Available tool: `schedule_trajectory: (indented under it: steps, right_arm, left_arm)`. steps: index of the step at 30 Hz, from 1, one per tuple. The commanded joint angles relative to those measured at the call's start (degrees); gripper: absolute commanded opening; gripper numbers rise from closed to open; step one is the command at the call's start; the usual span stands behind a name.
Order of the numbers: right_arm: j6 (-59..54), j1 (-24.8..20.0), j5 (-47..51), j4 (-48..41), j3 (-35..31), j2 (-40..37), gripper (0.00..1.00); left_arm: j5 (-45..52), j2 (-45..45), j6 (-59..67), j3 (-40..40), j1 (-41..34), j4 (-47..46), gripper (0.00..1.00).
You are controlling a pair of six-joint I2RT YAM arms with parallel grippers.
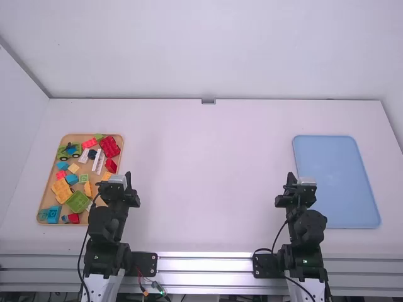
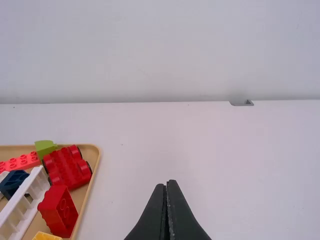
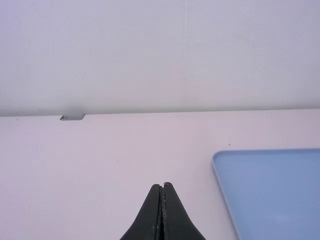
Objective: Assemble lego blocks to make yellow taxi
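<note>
Because the toy bricks lie loose or in small clusters, I judge that assembly of the yellow taxi has not begun. Outstanding work: select a wheeled base, fit the yellow bricks, then check the finished taxi.

Container 1: the tan tray [image 1: 122,150], beside my left arm [image 1: 107,220]. Contents include a red wheeled base [image 2: 67,167], a red brick [image 2: 59,211], a white rail-like piece [image 1: 98,162], a green brick [image 1: 78,201] and a green wheeled vehicle [image 1: 69,151]. A large yellow-orange brick [image 1: 62,190] (a likely body part for the taxi) lies near the green brick. I cannot tell which of the touching pieces are joined.

Container 2: the blue tray [image 1: 337,176], beside my right arm [image 1: 304,226] at the far side of the table [image 1: 201,189] from the tan tray. It may serve as the place for the finished taxi.

Gripper status: my left gripper [image 2: 167,183] has its fingertips together and holds no brick. My right gripper [image 3: 162,185] is likewise closed and without load. The next step calls for opening the left one just right of the tan tray; crowded pieces could snag its fingers.
</note>
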Motion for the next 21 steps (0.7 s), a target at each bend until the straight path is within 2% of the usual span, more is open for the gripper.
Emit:
schedule_trajectory:
  steps: [1, 12, 21]
  right_arm:
    - [-0.2, 0.0, 0.2, 0.0, 0.0, 0.0, 0.0]
    - [-0.8, 0.1, 0.0, -0.9, 2.7, 2.9, 0.06]
    - [-2.1, 1.0, -0.6, -2.8, 10.2, 11.5, 0.17]
  left_arm:
    - [0.0, 0.0, 0.0, 0.0, 0.0, 0.0, 0.0]
    - [-1.5, 3.2, -0.1, 2.4, 0.1, -0.3, 0.05]
    - [-5.9, 11.1, -1.9, 8.0, 0.6, -1.5, 0.17]
